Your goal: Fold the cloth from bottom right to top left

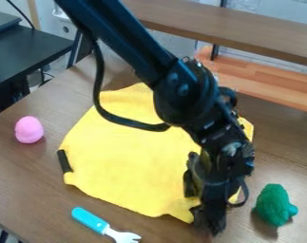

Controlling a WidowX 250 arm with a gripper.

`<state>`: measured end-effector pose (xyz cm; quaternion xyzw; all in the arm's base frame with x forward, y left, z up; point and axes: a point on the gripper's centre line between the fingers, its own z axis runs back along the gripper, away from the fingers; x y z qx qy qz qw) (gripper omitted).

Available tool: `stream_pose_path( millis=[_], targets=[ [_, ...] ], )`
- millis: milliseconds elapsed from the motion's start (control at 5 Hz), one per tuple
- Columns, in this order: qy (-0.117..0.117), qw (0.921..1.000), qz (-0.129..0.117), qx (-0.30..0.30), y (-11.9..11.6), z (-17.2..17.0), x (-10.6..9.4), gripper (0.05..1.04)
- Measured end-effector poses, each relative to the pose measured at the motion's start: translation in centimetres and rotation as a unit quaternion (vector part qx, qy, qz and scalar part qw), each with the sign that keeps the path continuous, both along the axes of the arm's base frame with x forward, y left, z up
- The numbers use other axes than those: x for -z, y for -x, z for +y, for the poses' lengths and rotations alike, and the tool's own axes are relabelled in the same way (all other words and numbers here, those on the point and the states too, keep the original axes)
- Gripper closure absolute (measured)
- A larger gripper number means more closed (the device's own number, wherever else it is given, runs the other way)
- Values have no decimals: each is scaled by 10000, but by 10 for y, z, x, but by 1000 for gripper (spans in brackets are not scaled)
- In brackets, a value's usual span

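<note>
The yellow cloth (130,156) lies spread on the wooden table, its outline uneven, with a small dark strip at its left edge. The black gripper (203,206) hangs low over the cloth's bottom right part, at the lower right of the camera view. The arm crosses above the cloth from the top and hides its right side and part of its upper edge. Whether the gripper touches or holds cloth cannot be told.
A pink egg-like toy (29,129) is on the table left of the cloth. Below the cloth lies a fork with a turquoise handle (90,219). A green toy (273,205) stands right of the gripper. Wooden shelves (276,88) run behind the table.
</note>
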<state>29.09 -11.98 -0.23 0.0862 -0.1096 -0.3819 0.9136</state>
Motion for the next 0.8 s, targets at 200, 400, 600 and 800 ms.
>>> stream_pose_path(
  millis=[200, 400, 600, 800],
  targets=[
    [-10, 9999, 62, 103, 5, 1, 2, 744],
    [116, 9993, -82, 355, 7, -1, -16, 938],
    [278, 9984, -316, 374, 4, 12, -38, 1017],
    [503, 9976, -362, 322, -3, 34, -53, 1024]
  ],
)
